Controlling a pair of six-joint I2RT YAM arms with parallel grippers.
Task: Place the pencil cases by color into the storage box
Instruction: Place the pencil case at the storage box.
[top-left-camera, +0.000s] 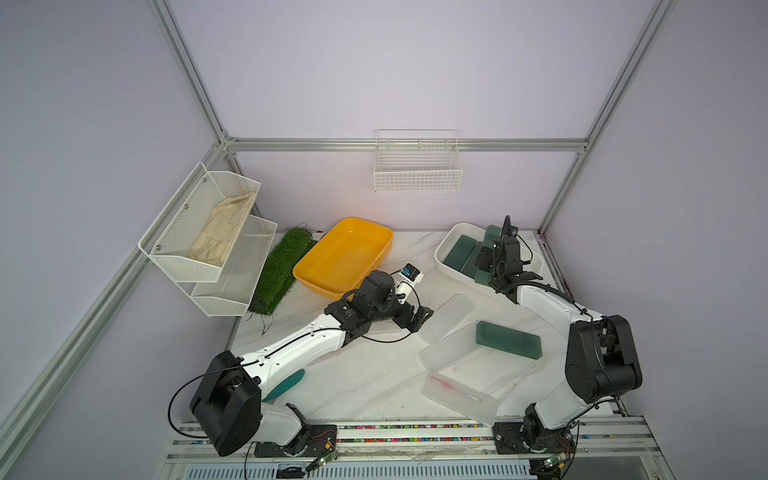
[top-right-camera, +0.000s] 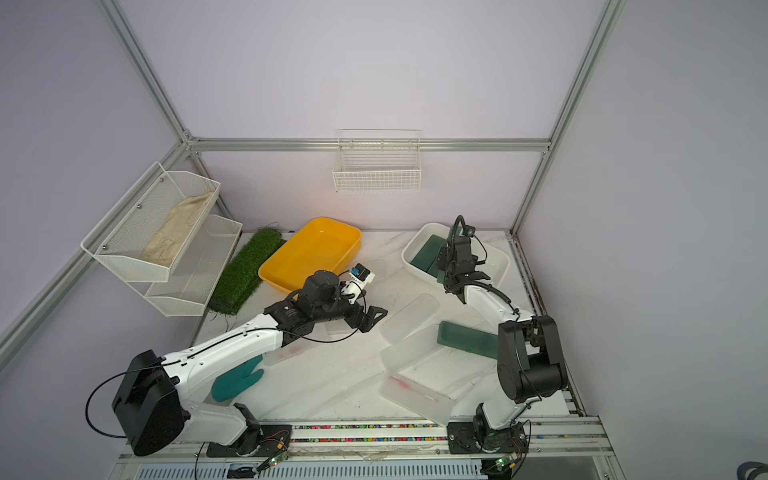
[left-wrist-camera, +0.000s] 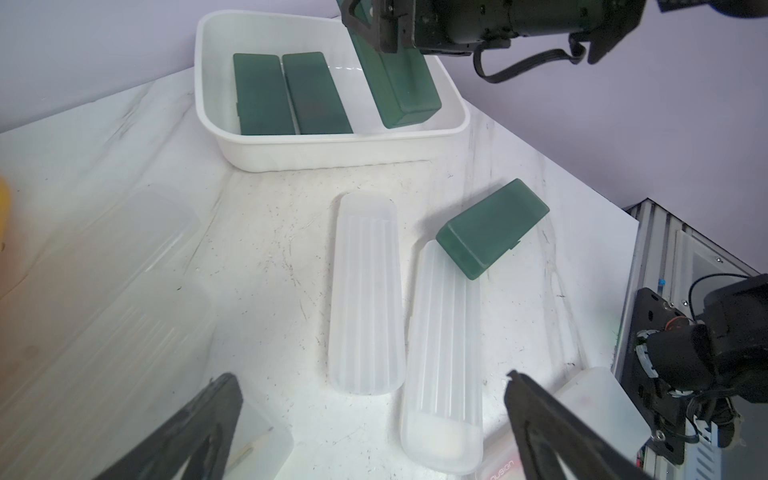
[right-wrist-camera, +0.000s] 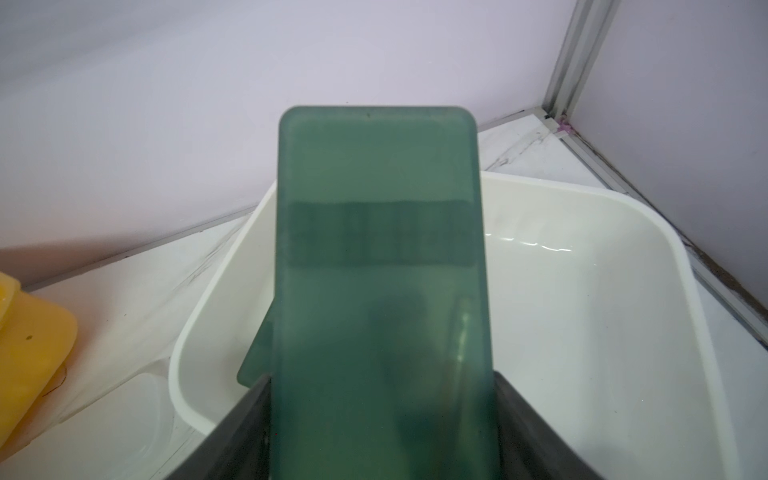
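Shape is shared, colour is not: every case here is a flat, long rectangle with rounded corners. The right gripper (right-wrist-camera: 382, 399) is clamped on the held green case (right-wrist-camera: 378, 249), jaws pressing its long sides, and holds it tilted above the white storage box (left-wrist-camera: 332, 145). Its plastic is translucent dark green, matte, with a darker band showing through. On the box floor the outer boxed case (left-wrist-camera: 259, 95) and the inner boxed case (left-wrist-camera: 316, 95), the same green, lie flat, side by side and touching. The loose green case (left-wrist-camera: 492, 226) lies on the marbled table (left-wrist-camera: 270, 249), one end overlapping the second frosted case (left-wrist-camera: 444, 353). Just beside that lies the first frosted case (left-wrist-camera: 365, 295); both are whitish, cloudy and ribbed lengthwise. Another frosted case (top-left-camera: 461, 397) near the table's front edge shows something pink inside. The left gripper (left-wrist-camera: 369, 376) hangs well above the table near them, jaws spread wide, gripping nothing.
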